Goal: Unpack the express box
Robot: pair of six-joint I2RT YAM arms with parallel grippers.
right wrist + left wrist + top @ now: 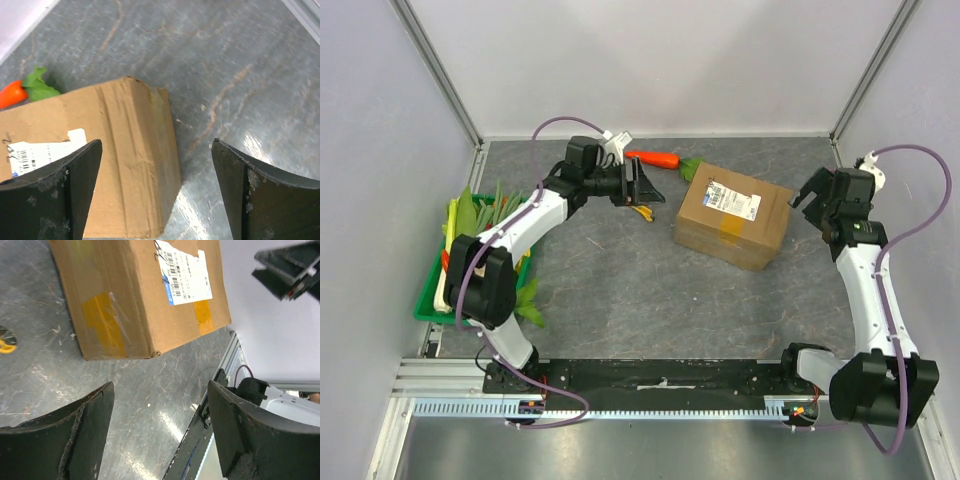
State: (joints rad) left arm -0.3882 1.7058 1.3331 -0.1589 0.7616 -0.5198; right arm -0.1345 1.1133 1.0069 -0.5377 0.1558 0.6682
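The express box [734, 217] is a brown cardboard box, closed and taped, with a white-and-blue label [732, 198] on top. It lies right of centre on the grey table. It also shows in the left wrist view [135, 295] and the right wrist view [115, 165]. My left gripper [642, 186] is open and empty, just left of the box. My right gripper [804, 196] is open and empty, just right of the box's right end. Neither gripper touches the box.
A toy carrot [658, 158] with green leaves lies behind the box. A small yellow-and-black thing [642, 211] lies under the left gripper. A green tray [425, 309] of vegetables stands at the left edge. Walls enclose the table on three sides.
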